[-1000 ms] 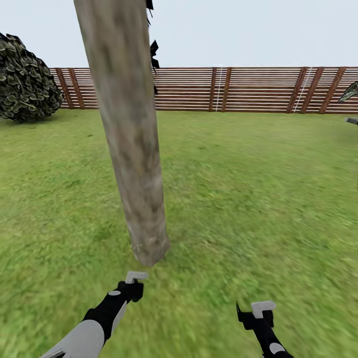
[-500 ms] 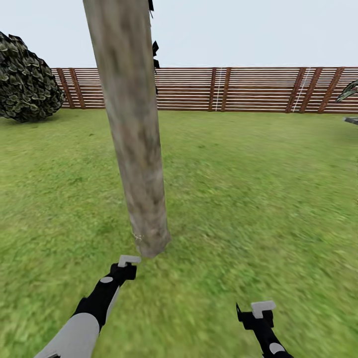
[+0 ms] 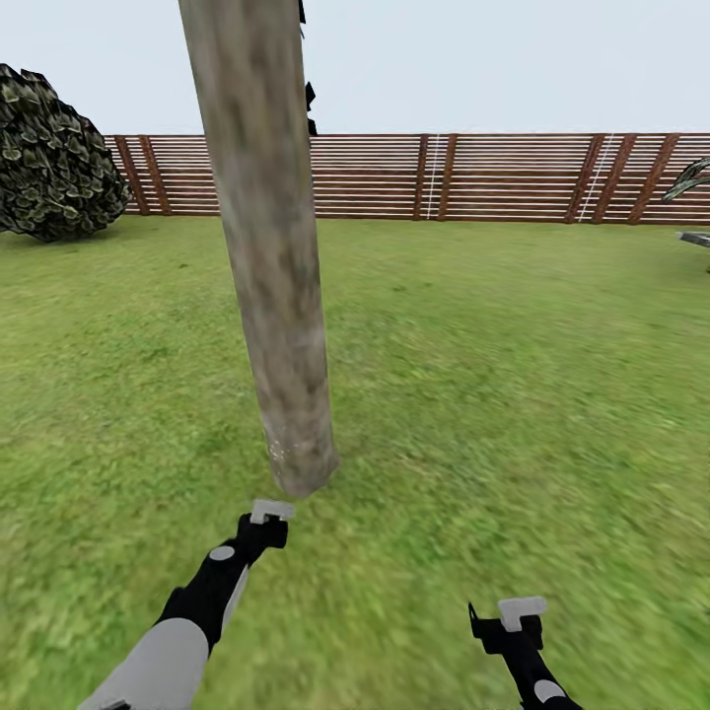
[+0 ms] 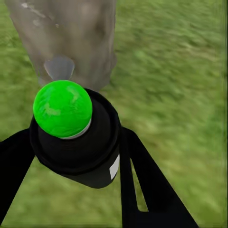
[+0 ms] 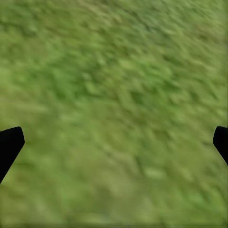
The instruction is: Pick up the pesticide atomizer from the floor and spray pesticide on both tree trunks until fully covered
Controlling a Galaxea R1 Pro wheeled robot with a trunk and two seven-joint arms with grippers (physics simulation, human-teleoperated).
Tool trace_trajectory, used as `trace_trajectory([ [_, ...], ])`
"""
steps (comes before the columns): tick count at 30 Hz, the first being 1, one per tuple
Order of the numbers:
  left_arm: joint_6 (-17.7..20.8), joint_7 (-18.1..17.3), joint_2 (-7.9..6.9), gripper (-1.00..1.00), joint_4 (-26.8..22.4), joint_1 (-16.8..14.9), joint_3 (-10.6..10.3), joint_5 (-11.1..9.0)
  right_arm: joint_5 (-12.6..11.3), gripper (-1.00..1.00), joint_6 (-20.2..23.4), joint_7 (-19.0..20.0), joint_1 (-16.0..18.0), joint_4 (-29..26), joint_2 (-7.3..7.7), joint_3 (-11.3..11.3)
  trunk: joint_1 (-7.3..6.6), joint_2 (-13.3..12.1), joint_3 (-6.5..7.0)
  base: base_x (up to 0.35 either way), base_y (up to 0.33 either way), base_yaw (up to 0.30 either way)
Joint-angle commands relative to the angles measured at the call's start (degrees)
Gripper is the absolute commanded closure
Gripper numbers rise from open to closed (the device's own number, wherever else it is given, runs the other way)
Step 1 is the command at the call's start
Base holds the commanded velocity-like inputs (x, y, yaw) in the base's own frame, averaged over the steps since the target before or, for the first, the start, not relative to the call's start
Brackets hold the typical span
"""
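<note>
Atomizer clamped in left end effector, aimed at trunk base just ahead, presumably to coat it. Right end effector spread wide, idle above lawn.

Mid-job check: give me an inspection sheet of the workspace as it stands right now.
Surface: green lawn, no paving in sight.
Job's things: tree trunk, grey-tan and leaning, base just ahead of the left tool; atomizer, dark body with a bright green top, aimed at the trunk base.
Clutter: nothing seen.
Grippers: left tool shut on the atomizer; right tool open, holding nothing, over grass.
Cables: nothing seen.
Surroundings: brown slat fence across the back, dark bush at far left.
</note>
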State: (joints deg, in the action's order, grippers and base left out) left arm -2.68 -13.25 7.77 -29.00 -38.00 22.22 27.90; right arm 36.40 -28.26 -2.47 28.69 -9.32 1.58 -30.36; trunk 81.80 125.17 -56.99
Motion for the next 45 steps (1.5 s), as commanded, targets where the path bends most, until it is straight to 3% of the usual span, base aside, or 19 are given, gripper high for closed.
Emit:
trace_trajectory([
  [1, 0.96, -0.38, 0.45, 1.0, -0.33, -0.3, 0.43, 0.58, 0.6, -1.0, -0.22, -0.26, 0.05, 0.09, 0.0, -0.31, -0.01, 0.02, -0.05, 0.0, 0.0, 0.0],
  [5, 1.93, -1.43, -0.44, 1.0, -6.13, -0.29, 0.73, 0.48, 0.6, -1.0, -0.22, -0.26, 0.05, 0.09, 0.0, -0.32, -0.01, 0.02, -0.05, 0.0, 0.0, 0.0],
  [7, 1.03, -6.13, -1.71, 1.0, -9.91, 0.64, 0.75, 0.48, 0.6, -1.0, -0.22, -0.26, 0.05, 0.09, 0.0, -0.32, -0.01, 0.02, -0.05, 0.0, 0.0, 0.0],
  [9, -1.3, -9.61, -2.17, 1.0, -12.2, 3.33, 0.77, 0.44, 0.6, -1.0, -0.22, -0.26, 0.05, 0.09, 0.0, -0.31, -0.01, 0.02, -0.05, 0.0, 0.0, 0.0],
  [10, -4.79, -11.06, -2.27, 1.0, -13.94, 6.41, 0.71, 0.5, 0.6, -1.0, -0.22, -0.26, 0.05, 0.09, 0.0, -0.31, -0.01, 0.02, -0.05, 0.0, 0.0, 0.0],
  [12, -6.34, -10.82, -1.87, 1.0, -14.63, 8.56, 0.62, 0.45, 0.6, -1.0, -0.22, -0.26, 0.0, 0.09, 0.0, -0.31, -0.01, 0.02, -0.05, 0.0, 0.0, 0.0],
  [17, 5.16, -5.87, 1.28, 1.0, -15.9, 7.7, 0.22, 0.43, 0.6, -1.0, -0.22, -0.26, -0.03, 0.16, 0.0, -0.31, -0.01, 0.02, -0.05, 0.0, 0.0, 0.0],
  [18, 5.79, -5.71, 1.6, 1.0, -16.0, 7.21, -0.18, 0.42, 0.6, -1.0, -0.22, -0.26, -0.03, 0.17, 0.0, -0.31, -0.01, 0.02, -0.05, 0.0, 0.0, 0.0],
  [21, 9.58, -5.5, 2.09, 1.0, -17.12, 4.95, -3.56, 0.05, 0.6, -1.0, -0.22, -0.26, -0.04, 0.18, 0.0, -0.31, -0.01, 0.02, -0.05, 0.0, 0.0, 0.0],
  [23, 10.94, -5.58, 2.01, 1.0, -19.23, 4.59, -4.24, -1.21, 0.6, -1.0, -0.22, -0.26, -0.02, 0.18, 0.0, -0.31, -0.01, 0.02, -0.05, 0.0, 0.0, 0.0],
  [26, 12.04, -5.95, 0.97, 1.0, -25.42, 4.93, -4.57, -5.71, 0.6, -1.0, -0.22, -0.26, -0.05, 0.18, 0.0, -0.31, -0.01, 0.02, -0.05, 0.0, 0.0, 0.0],
  [27, 12.1, -6.02, 0.59, 1.0, -26.45, 5.02, -4.71, -6.37, 0.6, -1.0, -0.22, -0.26, -0.09, 0.18, 0.0, -0.31, -0.01, 0.02, -0.05, 0.0, 0.0, 0.0],
  [30, 12.05, -6.07, 0.44, 1.0, -27.22, 5.11, -5.15, -6.84, 0.6, -1.0, -0.22, -0.26, -0.19, 0.18, 0.0, -0.31, -0.01, 0.02, -0.05, 0.0, 0.0, 0.0],
  [34, 13.9, -5.74, 1.27, 1.0, -26.94, 4.86, -11.89, -7.31, 0.6, -1.0, -0.22, -0.26, -0.21, 0.18, 0.0, -0.31, -0.01, 0.02, -0.05, 0.0, 0.0, 0.0],
  [36, 18.62, -5.85, 1.31, 1.0, -27.26, 4.71, -15.23, -8.75, 0.6, -1.0, -0.22, -0.26, -0.21, 0.15, 0.0, -0.31, -0.01, 0.02, -0.05, 0.0, 0.0, 0.0],
  [37, 20.18, -5.98, 1.09, 1.0, -27.34, 4.67, -15.91, -9.34, 0.6, -1.0, -0.22, -0.26, -0.21, 0.16, 0.0, -0.31, -0.01, 0.02, -0.05, 0.0, 0.0, 0.0],
  [40, 21.69, -6.14, 0.45, 1.0, -27.44, 4.77, -16.34, -9.77, 0.6, -1.0, -0.22, -0.26, -0.21, 0.13, 0.0, -0.31, -0.01, 0.02, -0.05, 0.0, 0.0, 0.0],
  [43, 22.12, -6.14, -1.53, 1.0, -27.51, 5.0, -16.4, -9.93, 0.6, -1.0, -0.22, -0.26, -0.21, 0.11, 0.0, -0.31, -0.01, 0.02, -0.05, 0.0, 0.0, 0.0],
  [45, 22.19, -6.11, -2.01, 1.0, -27.51, 4.97, -16.51, -9.94, 0.6, -1.0, -0.22, -0.26, -0.21, 0.1, 0.0, -0.31, -0.01, 0.02, -0.05, 0.0, 0.0, 0.0],
])
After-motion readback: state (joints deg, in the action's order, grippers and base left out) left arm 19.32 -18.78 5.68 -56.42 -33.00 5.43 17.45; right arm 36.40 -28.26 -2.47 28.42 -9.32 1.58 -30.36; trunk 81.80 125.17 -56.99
